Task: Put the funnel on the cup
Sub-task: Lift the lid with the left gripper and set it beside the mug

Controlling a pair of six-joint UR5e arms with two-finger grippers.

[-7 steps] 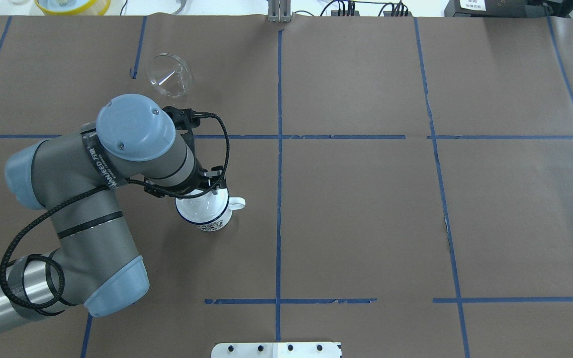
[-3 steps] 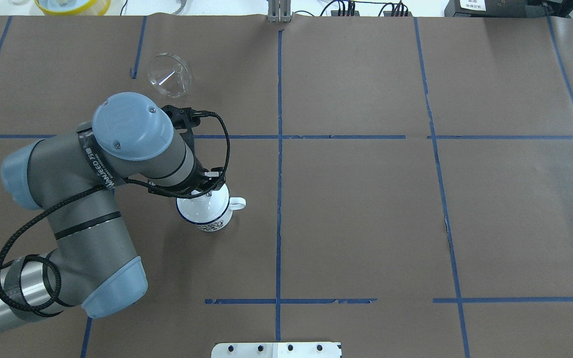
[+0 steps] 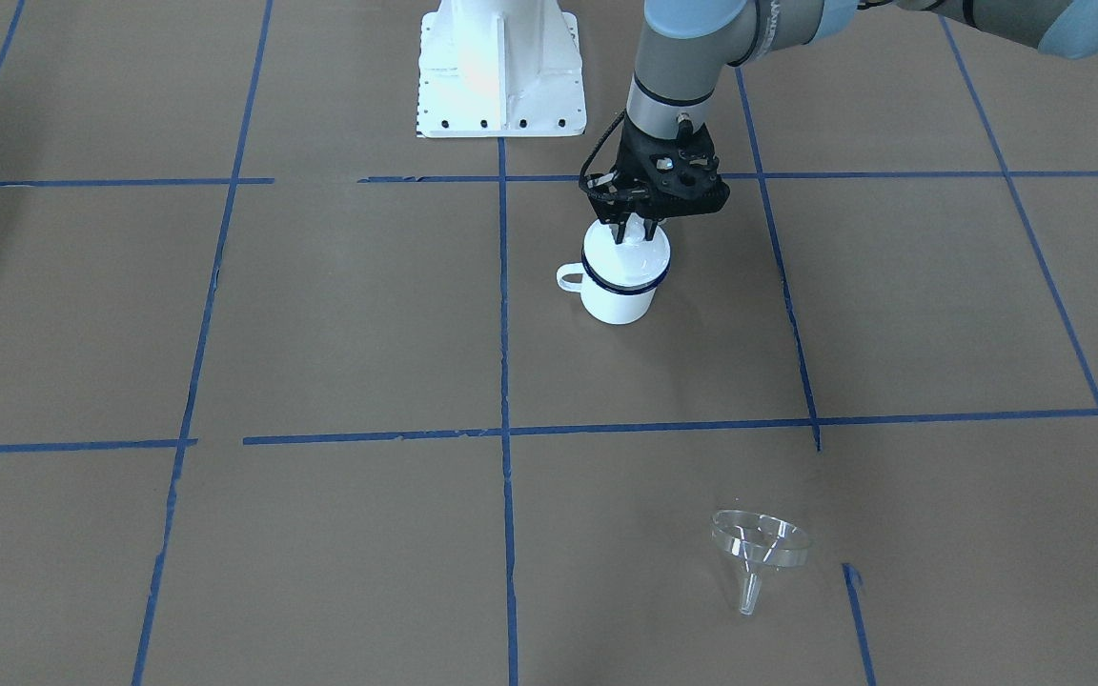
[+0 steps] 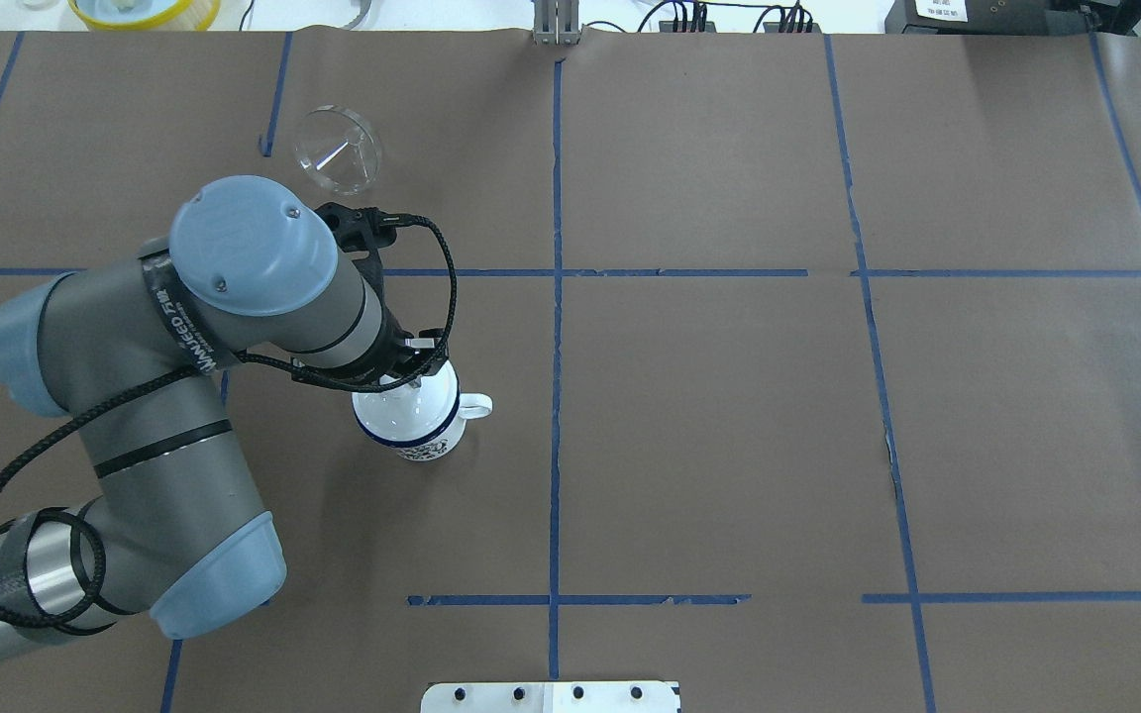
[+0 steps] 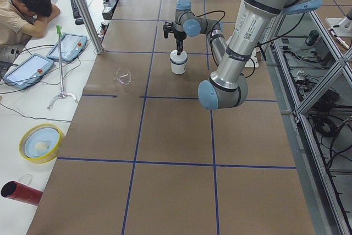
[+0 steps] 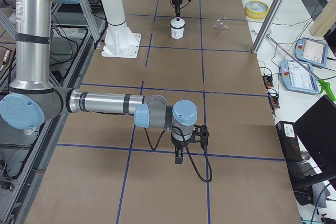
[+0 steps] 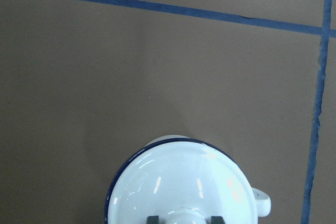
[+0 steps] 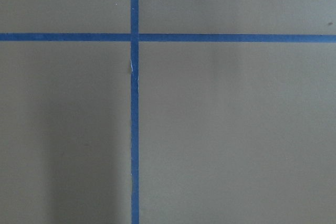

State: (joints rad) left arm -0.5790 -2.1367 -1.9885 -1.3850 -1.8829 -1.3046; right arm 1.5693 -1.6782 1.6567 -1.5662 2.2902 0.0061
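The white cup (image 3: 618, 303) with a dark blue rim stands on the brown table, its handle (image 7: 262, 203) to one side. A round white lid (image 7: 178, 182) covers its mouth. My left gripper (image 3: 635, 229) points straight down, shut on the lid's knob; in the left wrist view its fingertips (image 7: 152, 219) flank the knob. I cannot tell whether the lid rests on the cup or hangs just above it. The clear funnel (image 4: 338, 149) lies on its side, far beyond the cup, apart from both grippers. My right gripper (image 6: 178, 158) hovers over bare table far from the cup; it is open.
The robot's white base plate (image 3: 497, 76) is at the table's near edge. A yellow bowl (image 4: 145, 10) sits past the table's far edge. A person (image 5: 25, 9) and teach pendants are at a side desk. Blue tape lines (image 4: 556, 297) cross the brown paper.
My left arm's elbow and wrist housing have drifted slightly left and away. The gripper stays on the lid knob over the cup. The funnel has not moved.
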